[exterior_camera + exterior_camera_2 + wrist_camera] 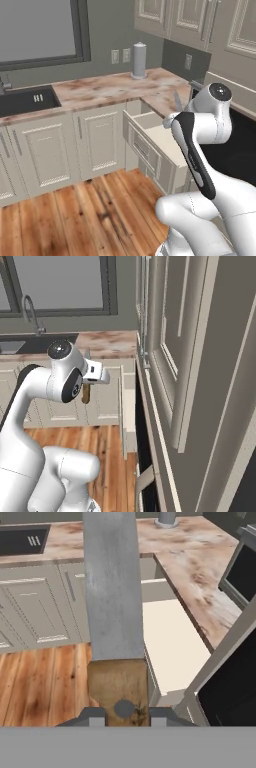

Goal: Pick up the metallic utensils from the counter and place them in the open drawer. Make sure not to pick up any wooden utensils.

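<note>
My gripper (125, 712) is shut on the knife's brown handle (119, 684). Its grey blade (111, 582) points up and away from the hand. In the left base view the blade (177, 100) sticks up above the gripper (172, 118), over the open drawer. From the right base view the gripper (91, 376) holds the knife with the handle (86, 393) hanging down. The drawer (152, 131) stands pulled out below the marbled counter (110, 87), and its pale interior (170, 639) is bare where it shows. The counter (200, 567) runs along the drawer's far side.
A grey paper-towel roll (139, 60) stands at the counter's back corner. A dark sink (25, 100) with its faucet (30, 311) lies to the left. A black oven front (245, 567) is right of the drawer. Tall cream cabinets (200, 356) stand close on the right, with wood floor (90, 210) below.
</note>
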You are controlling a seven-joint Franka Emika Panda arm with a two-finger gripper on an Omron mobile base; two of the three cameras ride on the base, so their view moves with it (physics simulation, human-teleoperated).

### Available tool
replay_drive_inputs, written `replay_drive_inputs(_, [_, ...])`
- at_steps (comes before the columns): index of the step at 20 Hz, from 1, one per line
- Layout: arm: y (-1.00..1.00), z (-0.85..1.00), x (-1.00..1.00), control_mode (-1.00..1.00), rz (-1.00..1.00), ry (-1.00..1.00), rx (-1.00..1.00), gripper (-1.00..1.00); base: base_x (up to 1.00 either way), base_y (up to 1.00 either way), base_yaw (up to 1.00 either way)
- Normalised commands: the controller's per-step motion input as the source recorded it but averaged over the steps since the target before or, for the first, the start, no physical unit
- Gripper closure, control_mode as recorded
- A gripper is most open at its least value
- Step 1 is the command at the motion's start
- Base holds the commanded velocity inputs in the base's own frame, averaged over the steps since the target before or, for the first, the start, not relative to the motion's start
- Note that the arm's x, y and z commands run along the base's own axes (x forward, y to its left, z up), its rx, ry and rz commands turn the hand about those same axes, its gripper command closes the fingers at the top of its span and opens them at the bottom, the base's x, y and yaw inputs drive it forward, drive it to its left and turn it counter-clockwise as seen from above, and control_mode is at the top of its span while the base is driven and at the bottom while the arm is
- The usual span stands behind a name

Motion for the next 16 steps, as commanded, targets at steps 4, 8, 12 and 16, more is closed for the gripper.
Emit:
replay_drive_inputs(4, [0.0, 0.0, 0.0, 1.0, 0.0, 0.0, 0.0, 1.0, 0.47, -0.45, 0.0])
replay_drive_inputs(8, [-0.37, -0.32, 0.4, -1.0, 0.0, 0.21, 0.0, 1.0, 0.12, -0.12, 0.0])
replay_drive_inputs(12, [-0.45, -0.45, 0.69, -1.0, 0.0, 0.32, 0.0, 1.0, 0.0, 0.0, 0.0])
replay_drive_inputs(16, [-0.38, -0.52, 0.73, -1.0, 0.0, 0.3, 0.0, 1.0, 0.0, 0.0, 0.0])
